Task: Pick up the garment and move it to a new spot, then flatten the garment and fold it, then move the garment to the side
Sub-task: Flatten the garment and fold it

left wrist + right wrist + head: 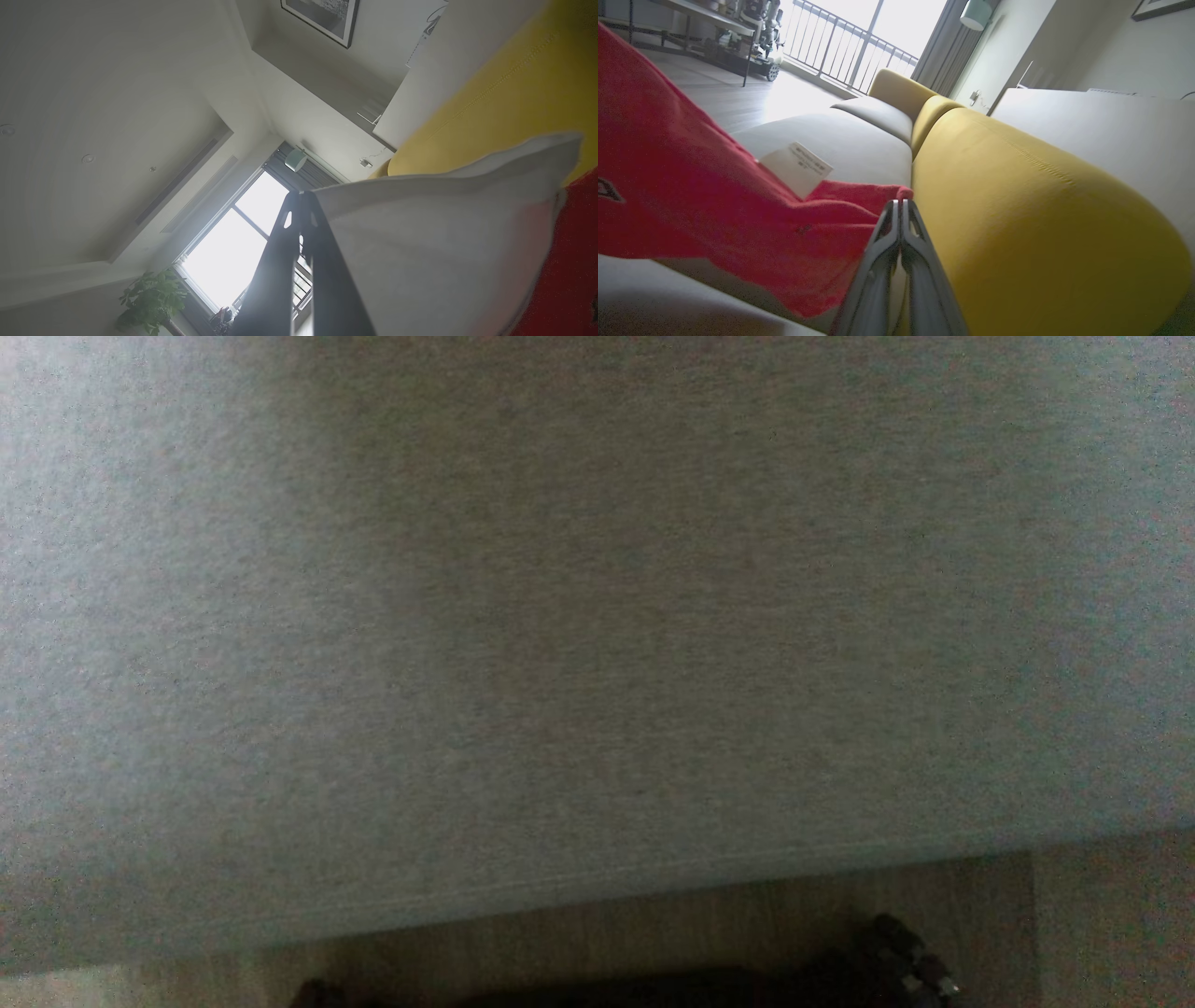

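The garment is red (691, 205) with a pale grey part (444, 224) and a white label (796, 168). In the left wrist view my left gripper (301, 195) is shut on a corner of the pale grey cloth, which spreads right toward the red cloth (570, 270). My right gripper (901, 203) is shut on a red corner beside the yellow sofa back (1017, 210), and the red cloth drapes left over the grey seat (850, 144). Grey fabric (597, 616) with a stitched lower edge spans the head view; I cannot tell whether it is the garment.
Wooden floor (700, 915) and a dark shape (896, 961) lie below the grey fabric's edge. The sofa has grey seats and a yellow back (504, 93). A white cabinet (1111, 126) stands behind it. A balcony railing (840, 46) and a potted plant (149, 298) are farther off.
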### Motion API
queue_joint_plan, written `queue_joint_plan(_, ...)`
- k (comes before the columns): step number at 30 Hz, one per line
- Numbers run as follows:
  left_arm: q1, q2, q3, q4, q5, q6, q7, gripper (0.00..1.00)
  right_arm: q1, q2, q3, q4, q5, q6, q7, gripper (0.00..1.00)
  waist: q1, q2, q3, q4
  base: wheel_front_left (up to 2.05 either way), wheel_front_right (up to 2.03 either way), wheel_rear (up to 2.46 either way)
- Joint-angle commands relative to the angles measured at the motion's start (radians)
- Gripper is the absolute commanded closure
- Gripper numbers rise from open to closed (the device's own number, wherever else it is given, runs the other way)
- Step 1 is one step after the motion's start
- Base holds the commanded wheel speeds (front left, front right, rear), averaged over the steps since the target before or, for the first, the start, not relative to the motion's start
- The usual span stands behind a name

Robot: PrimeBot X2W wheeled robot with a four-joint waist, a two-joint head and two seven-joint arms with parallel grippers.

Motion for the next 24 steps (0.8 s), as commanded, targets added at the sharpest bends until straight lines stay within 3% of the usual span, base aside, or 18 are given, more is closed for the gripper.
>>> queue_joint_plan(1, 0.016, 0.058, 0.051, -0.051, -0.002, 0.03, -0.003, 1.0, -0.02, 0.032, -0.011, -0.017, -0.018, 0.0, -0.014, 1.0, -0.0004, 0.0001, 0.024, 0.029, 0.0, 0.0, 0.0)
queue_joint_plan(6, 0.252, 0.116, 0.068, -0.208, -0.049, 0.087, -0.003, 1.0, 0.079, 0.037, -0.027, 0.037, -0.047, 0.0, -0.045, 1.0, -0.0004, 0.0001, -0.028, 0.048, 0.0, 0.0, 0.0)
queue_joint_plan(13, 0.778, 0.162, 0.149, -0.404, -0.212, 0.168, -0.003, 1.0, 0.321, 0.001, -0.034, 0.1, 0.023, 0.0, -0.054, 1.0, -0.0004, 0.0001, -0.176, 0.069, 0.0, 0.0, 0.0)
queue_joint_plan(16, 1.007, 0.144, 0.208, -0.464, -0.276, 0.178, -0.003, 1.0, 0.451, -0.01, -0.002, 0.101, 0.088, 0.0, -0.054, 1.0, -0.0004, 0.0001, -0.239, 0.071, 0.0, 0.0, 0.0)
queue_joint_plan(20, 1.287, 0.084, 0.309, -0.519, -0.352, 0.157, -0.003, 1.0, 0.641, -0.023, 0.048, 0.042, 0.187, 0.0, -0.054, 1.0, -0.0004, 0.0001, -0.297, 0.063, 0.0, 0.0, 0.0)
queue_joint_plan(24, 1.511, -0.012, 0.402, -0.565, -0.376, 0.097, -0.003, 1.0, 0.847, -0.05, 0.078, -0.072, 0.28, 0.0, -0.054, 1.0, -0.0004, 0.0001, -0.343, 0.067, 0.0, 0.0, 0.0)
